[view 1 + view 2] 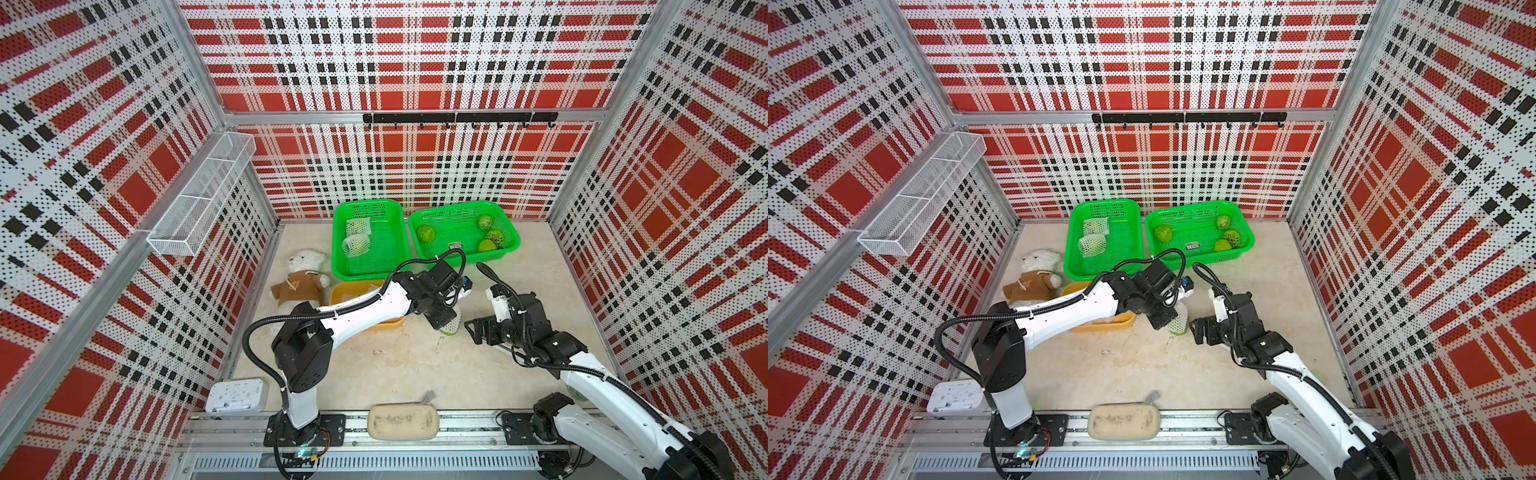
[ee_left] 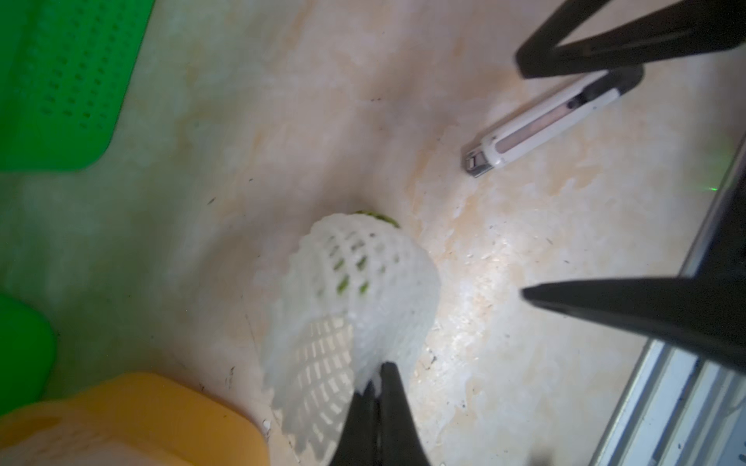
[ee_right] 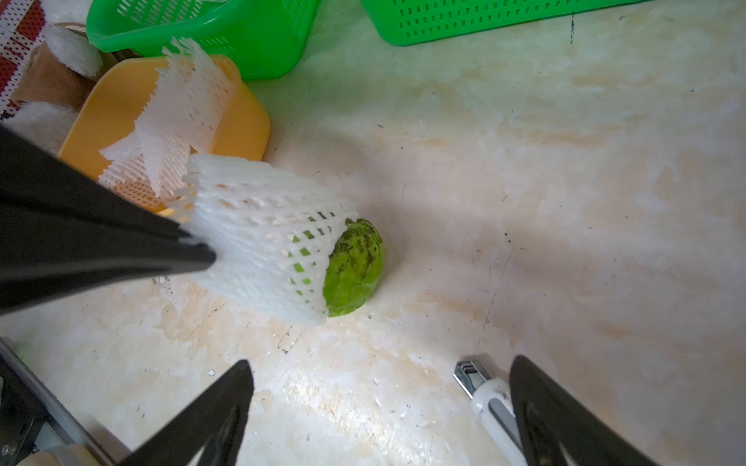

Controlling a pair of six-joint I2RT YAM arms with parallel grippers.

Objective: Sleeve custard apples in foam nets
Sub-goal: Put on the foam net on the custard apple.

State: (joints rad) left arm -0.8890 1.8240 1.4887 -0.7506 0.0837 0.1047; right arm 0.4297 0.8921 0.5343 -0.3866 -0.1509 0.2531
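Observation:
One custard apple hangs above the table with a white foam net pulled over most of it; its green end sticks out. My left gripper is shut on the net's free rim, seen in both top views. My right gripper stands open just right of the fruit, holding nothing. Two netted fruits lie in the left green basket. Several bare custard apples sit in the right green basket. Spare foam nets fill a yellow tub.
A white utility knife lies on the table beside my right gripper's finger. A plush bear sits at the left by the yellow tub. A beige pouch and a white device rest at the front edge.

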